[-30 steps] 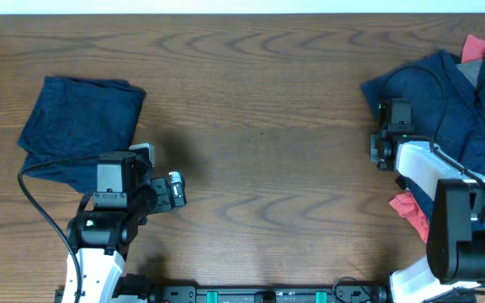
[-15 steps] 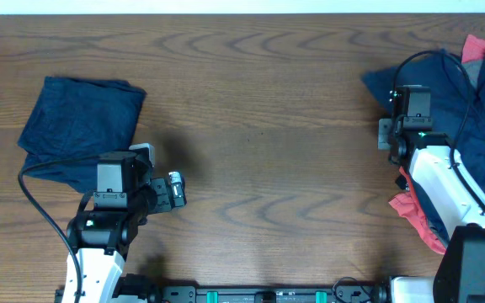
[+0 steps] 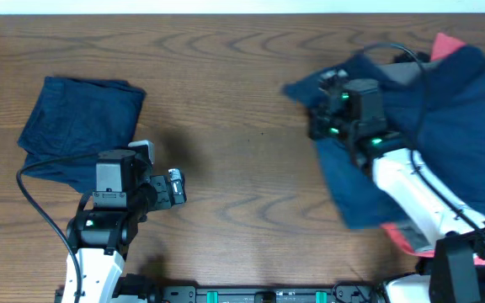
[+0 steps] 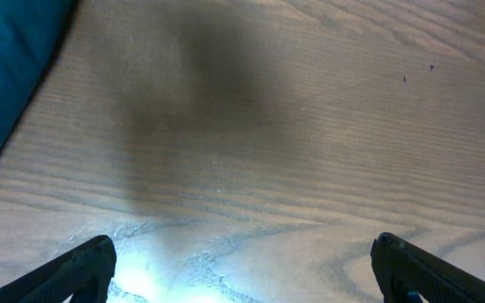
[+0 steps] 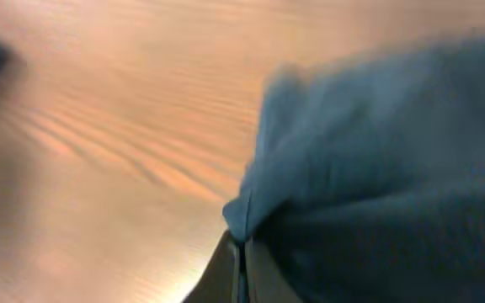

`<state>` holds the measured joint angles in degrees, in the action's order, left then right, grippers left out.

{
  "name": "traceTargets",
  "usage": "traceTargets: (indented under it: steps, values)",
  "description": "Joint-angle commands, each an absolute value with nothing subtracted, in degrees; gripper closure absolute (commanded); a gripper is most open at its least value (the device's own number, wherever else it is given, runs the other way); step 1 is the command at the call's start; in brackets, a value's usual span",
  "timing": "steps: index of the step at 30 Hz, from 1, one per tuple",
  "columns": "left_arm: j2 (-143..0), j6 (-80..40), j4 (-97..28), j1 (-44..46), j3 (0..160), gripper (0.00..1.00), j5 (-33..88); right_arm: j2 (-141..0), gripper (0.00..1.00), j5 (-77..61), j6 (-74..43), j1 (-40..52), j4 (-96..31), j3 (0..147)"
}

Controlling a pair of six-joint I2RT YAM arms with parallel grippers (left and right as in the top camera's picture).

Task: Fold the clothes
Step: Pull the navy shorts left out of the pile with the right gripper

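Clothes point(image 3: 470, 135) are mostly heaped at the right end of the surface point(image 3: 251, 50), with one folded navy piece point(image 3: 78, 122) lying flat at the far left.

My right fingers point(image 5: 239, 268) are closed on the edge of a navy garment point(image 3: 348, 194). It stretches from the heap toward the middle of the surface, with one corner leading. My left fingers point(image 3: 178, 189) are spread wide and hold nothing. They hover over bare wood just beside the folded piece.

I judge this to be the start of the second fold: one garment is pulled out of the heap and not yet laid flat. Next I should set it down on the open middle and spread it smooth. My left fingers would need to come across and take the opposite edge, so the cloth does not bunch up.

- **Fingers:** two pairs.
- **Folded pieces:** one.
- **Garments in my grip:** one.
- **Coral cloth point(image 3: 449, 44):** shows at the top of the heap and again low down by my arm. I cannot tell whether that is one garment or two.
- **Grey cloth point(image 3: 402, 74):** shows at the top of the heap and again low down by the coral.
- **Navy left in the heap:** I cannot count how many pieces.
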<state>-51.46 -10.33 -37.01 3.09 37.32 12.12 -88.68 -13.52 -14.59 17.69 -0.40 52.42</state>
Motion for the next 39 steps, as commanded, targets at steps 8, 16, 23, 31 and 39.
traceTargets:
  steps: [8,16,23,31,39]
  values:
    - [-51.62,-10.35,-36.80,2.81,38.50,0.02,12.86,-89.80,0.99,-3.18,-26.15,31.97,21.65,53.21]
    - [-51.62,-10.39,-36.77,2.81,38.50,0.02,12.91,-91.42,0.30,2.02,-21.82,33.41,16.32,53.21]
    - [-51.62,-13.30,-36.73,2.81,38.50,0.02,12.93,-85.36,0.01,8.01,-19.62,25.04,0.10,53.21]
    - [-52.53,-27.55,-34.37,3.42,38.28,0.02,20.08,-75.94,0.01,8.64,-19.66,8.21,-29.28,53.21]
    - [-61.71,-34.46,-29.78,12.23,37.60,0.02,23.59,-75.66,0.01,8.80,-19.68,-5.76,-42.02,53.19]
